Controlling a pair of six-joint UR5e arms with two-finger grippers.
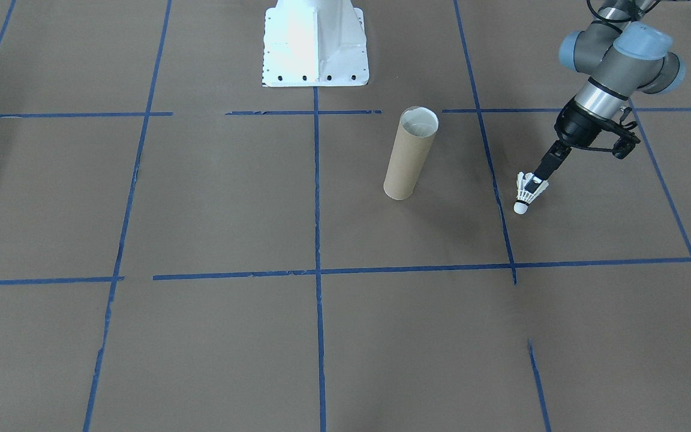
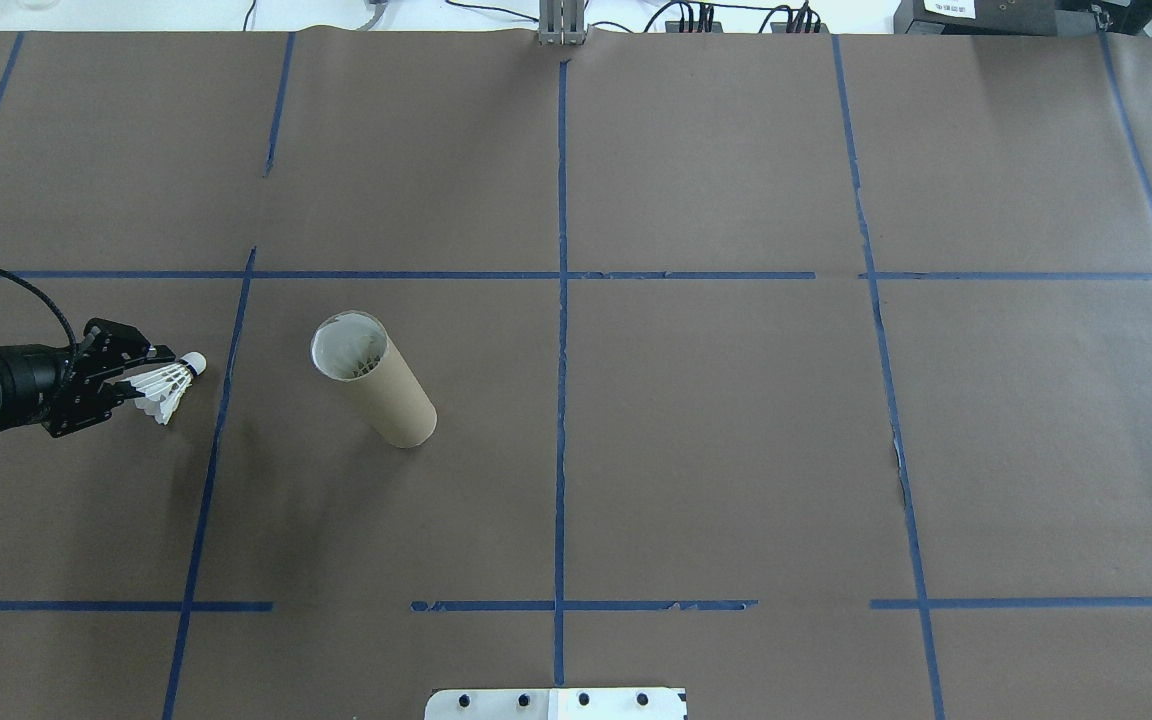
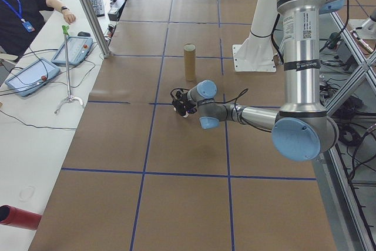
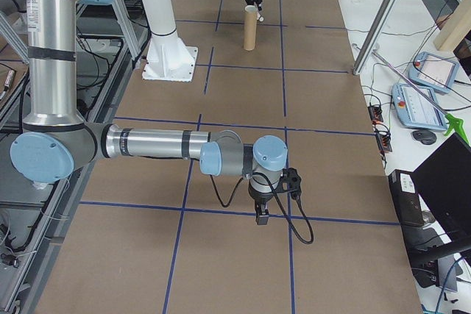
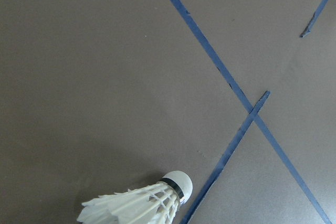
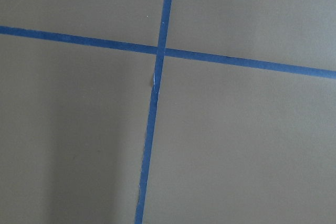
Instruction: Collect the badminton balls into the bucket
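The bucket [image 1: 408,157] [image 2: 376,388] is a tall brown cardboard tube with a whitish inside, standing upright near the table's middle. A white feathered badminton ball [image 1: 525,193] [image 2: 171,388] hangs a little above the brown paper, its cork tip pointing away from the wrist. My left gripper [image 1: 538,182] [image 2: 139,386] is shut on its feather skirt, well off to the side of the tube. In the left wrist view the badminton ball [image 5: 142,203] fills the bottom edge. My right gripper [image 4: 261,215] shows only in the exterior right view, low over a tape line; whether it is open or shut I cannot tell.
The white robot base [image 1: 315,45] [image 2: 556,703] stands behind the tube. Blue tape lines [image 6: 157,98] grid the brown paper. Beside the table a person [image 3: 23,10] sits at a white bench with teach pendants [image 3: 32,77] and a thin stand [image 3: 67,74].
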